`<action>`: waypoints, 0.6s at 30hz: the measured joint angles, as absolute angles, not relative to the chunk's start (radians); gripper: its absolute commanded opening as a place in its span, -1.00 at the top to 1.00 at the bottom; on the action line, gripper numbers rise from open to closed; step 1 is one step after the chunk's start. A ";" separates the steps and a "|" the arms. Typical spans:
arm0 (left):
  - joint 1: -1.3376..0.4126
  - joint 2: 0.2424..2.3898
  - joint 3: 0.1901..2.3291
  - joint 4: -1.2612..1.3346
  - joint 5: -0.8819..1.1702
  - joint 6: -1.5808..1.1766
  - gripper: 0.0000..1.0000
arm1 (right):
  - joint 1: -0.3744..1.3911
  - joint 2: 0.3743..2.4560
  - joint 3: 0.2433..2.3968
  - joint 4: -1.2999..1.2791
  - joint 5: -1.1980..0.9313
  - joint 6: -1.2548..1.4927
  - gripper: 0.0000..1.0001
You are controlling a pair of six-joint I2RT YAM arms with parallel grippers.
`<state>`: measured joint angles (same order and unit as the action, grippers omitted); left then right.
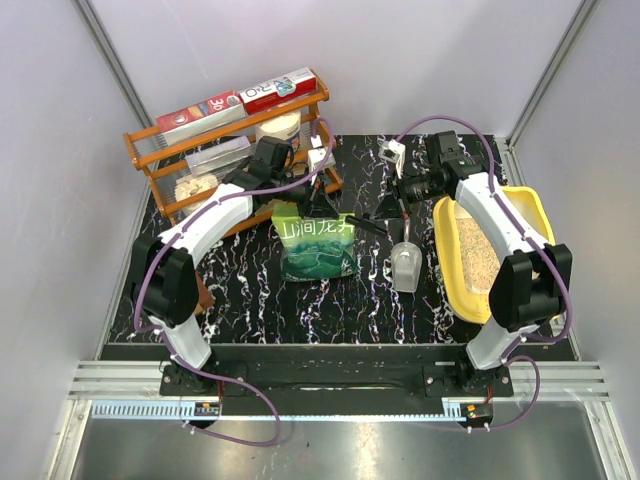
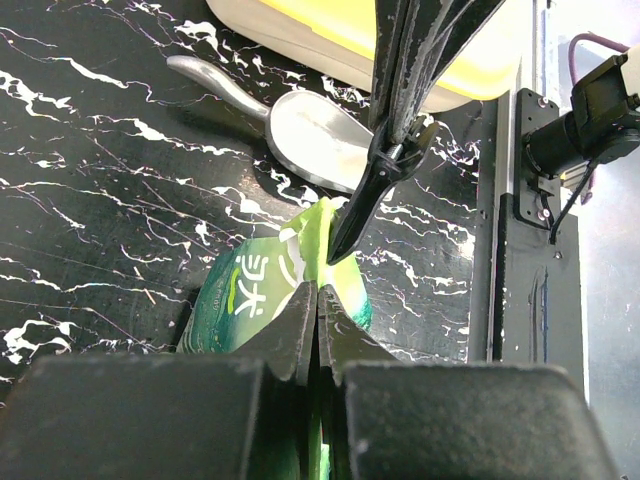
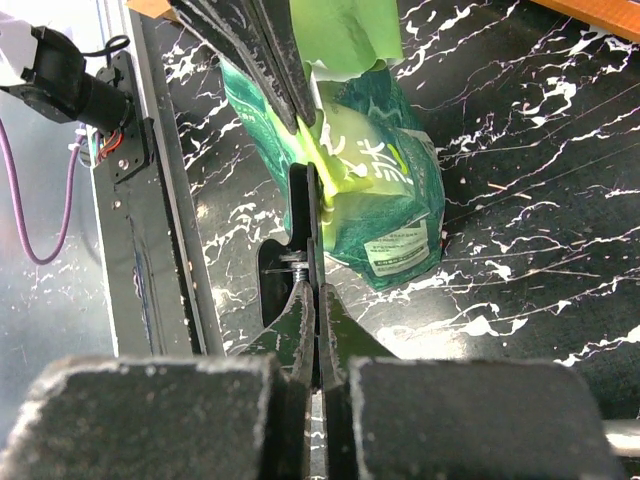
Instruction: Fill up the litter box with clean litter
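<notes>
Noting litter box (image 1: 446, 262) far right, some clean litter (image 1: 480, 262) inside; green pouch (image 1: 318, 250) stands mid-scene, judged soft, floppy, bottom-heavy, film slippery. Left gripper (image 2: 318, 292) clenched on its top edge, right gripper on a black clip at the edge, a sound hold

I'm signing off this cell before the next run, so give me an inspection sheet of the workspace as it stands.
Surface: black marbled table; no spill that I can tell.
Job's things: yellow litter box at right with pale litter inside; green pouch at centre.
Clutter: grey scoop lying between pouch and box; orange rack holding boxes at back left.
Grippers: left gripper shut on the pouch's top edge; right gripper shut on a black clip.
Cables: purple cables run along both arms; one loops off the front edge.
Surroundings: pale enclosure walls; nothing else seen.
</notes>
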<state>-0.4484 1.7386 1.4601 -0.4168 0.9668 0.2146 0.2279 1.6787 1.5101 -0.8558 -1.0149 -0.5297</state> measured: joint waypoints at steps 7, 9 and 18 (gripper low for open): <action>-0.447 1.753 1.479 -0.418 0.998 0.215 0.26 | 0.228 1.685 1.504 -0.819 -1.015 -0.490 1.00; -0.447 1.754 1.482 -0.417 1.015 0.213 0.23 | 0.228 1.688 1.502 -0.805 -1.015 -0.480 1.00; -0.461 1.806 1.541 -0.461 1.048 0.263 0.21 | 0.228 1.701 1.486 -0.754 -1.034 -0.420 1.00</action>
